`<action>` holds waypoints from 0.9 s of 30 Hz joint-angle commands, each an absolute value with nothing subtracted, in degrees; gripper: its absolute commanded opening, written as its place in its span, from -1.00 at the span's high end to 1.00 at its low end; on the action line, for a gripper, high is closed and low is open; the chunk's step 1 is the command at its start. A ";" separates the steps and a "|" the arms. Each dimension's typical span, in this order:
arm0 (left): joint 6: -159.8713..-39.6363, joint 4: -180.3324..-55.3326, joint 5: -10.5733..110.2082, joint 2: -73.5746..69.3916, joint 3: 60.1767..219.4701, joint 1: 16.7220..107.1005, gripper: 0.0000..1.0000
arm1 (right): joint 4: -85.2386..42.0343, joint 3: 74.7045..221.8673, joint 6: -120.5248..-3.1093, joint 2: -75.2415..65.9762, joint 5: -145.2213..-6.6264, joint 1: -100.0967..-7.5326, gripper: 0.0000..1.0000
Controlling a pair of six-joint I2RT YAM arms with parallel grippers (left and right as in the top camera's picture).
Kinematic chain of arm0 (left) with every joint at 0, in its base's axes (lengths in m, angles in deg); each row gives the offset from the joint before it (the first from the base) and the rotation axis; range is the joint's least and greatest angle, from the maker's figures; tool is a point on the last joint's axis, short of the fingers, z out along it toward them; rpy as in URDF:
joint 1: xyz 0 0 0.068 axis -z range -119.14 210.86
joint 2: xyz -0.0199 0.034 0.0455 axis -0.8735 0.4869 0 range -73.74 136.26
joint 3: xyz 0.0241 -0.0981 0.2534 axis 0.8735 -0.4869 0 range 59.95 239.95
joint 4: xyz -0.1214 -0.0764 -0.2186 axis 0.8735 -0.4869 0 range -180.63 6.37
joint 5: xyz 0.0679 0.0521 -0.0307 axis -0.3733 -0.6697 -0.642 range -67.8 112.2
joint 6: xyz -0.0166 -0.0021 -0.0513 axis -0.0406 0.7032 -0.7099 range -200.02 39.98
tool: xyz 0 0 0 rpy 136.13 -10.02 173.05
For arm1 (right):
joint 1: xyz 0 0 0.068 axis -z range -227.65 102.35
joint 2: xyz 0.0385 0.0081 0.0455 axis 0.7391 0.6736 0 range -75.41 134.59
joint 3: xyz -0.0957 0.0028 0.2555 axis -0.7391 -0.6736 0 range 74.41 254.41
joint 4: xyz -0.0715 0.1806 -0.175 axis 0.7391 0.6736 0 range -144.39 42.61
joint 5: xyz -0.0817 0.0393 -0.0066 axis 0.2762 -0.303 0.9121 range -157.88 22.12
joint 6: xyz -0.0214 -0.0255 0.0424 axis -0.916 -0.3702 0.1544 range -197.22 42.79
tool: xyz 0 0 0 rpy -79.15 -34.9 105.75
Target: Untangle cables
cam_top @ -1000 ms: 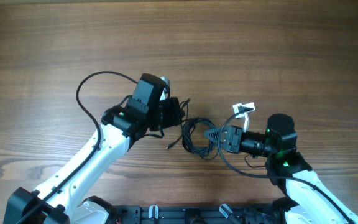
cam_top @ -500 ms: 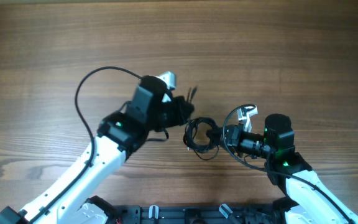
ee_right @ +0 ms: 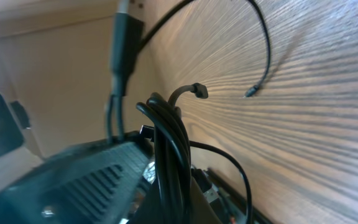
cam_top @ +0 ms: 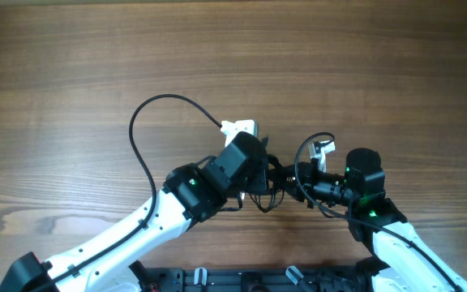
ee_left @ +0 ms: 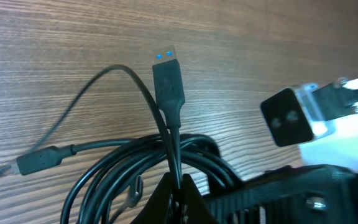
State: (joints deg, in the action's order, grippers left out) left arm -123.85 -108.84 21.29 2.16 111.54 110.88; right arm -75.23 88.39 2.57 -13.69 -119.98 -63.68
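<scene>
The cables (cam_top: pixel 272 197) are a small dark bundle of loops between my two grippers, mostly hidden in the overhead view. My left gripper (cam_top: pixel 271 175) is shut on two strands. In the left wrist view its jaws (ee_left: pixel 179 194) pinch those strands just below a dark USB plug (ee_left: pixel 168 78), above the coiled loops (ee_left: pixel 126 163). My right gripper (cam_top: pixel 302 185) is shut on the bundle. In the right wrist view its jaws (ee_right: pixel 169 202) clamp several strands (ee_right: pixel 166 140), and one thin loose end (ee_right: pixel 251 93) lies on the wood.
The wooden table (cam_top: pixel 233 65) fills the view. The left arm's thicker black cable (cam_top: pixel 148 122) arches over the table. Another plug end (ee_left: pixel 39 160) lies at the left. The two grippers are very close together, and the right gripper's body (ee_left: pixel 289 117) shows in the left wrist view.
My left gripper has moved right and toward my base, up against the right gripper. The bundle, loosely spread before, is now bunched between the two grippers. The right arm has hardly moved.
</scene>
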 commanded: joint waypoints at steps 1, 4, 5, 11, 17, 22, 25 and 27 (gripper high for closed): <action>-125.91 -110.30 19.61 3.45 111.61 111.56 0.92 | -76.63 88.98 6.46 -13.67 -120.89 -63.75 0.91; -125.91 -110.43 22.21 4.45 111.61 111.80 0.92 | -76.87 88.98 6.77 -13.67 -120.63 -63.75 0.91; -125.91 -110.41 23.57 4.76 111.61 112.04 0.92 | -77.11 88.98 6.77 -13.67 -120.37 -63.75 0.91; -116.83 -109.63 32.03 7.23 111.61 113.96 0.92 | -84.47 88.98 6.64 -13.67 -120.33 -63.75 0.91; -111.68 -109.30 34.30 9.15 111.65 113.26 0.30 | -85.85 88.98 4.23 -13.67 -119.80 -63.75 0.91; -111.74 -108.49 35.74 3.17 112.37 105.02 -0.87 | -83.49 88.98 3.56 -13.65 -118.91 -63.75 0.91; -111.74 -108.49 40.40 -1.99 112.37 99.32 -1.00 | -83.49 88.98 3.62 -13.63 -118.40 -63.75 0.91; -111.83 -108.55 43.65 -4.81 112.37 96.17 -1.00 | -83.49 88.98 3.86 -13.63 -117.38 -63.75 0.91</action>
State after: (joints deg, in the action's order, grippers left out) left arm -111.94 -109.89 36.94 0.63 111.32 100.63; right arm -83.58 88.61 3.80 -13.39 -115.23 -62.39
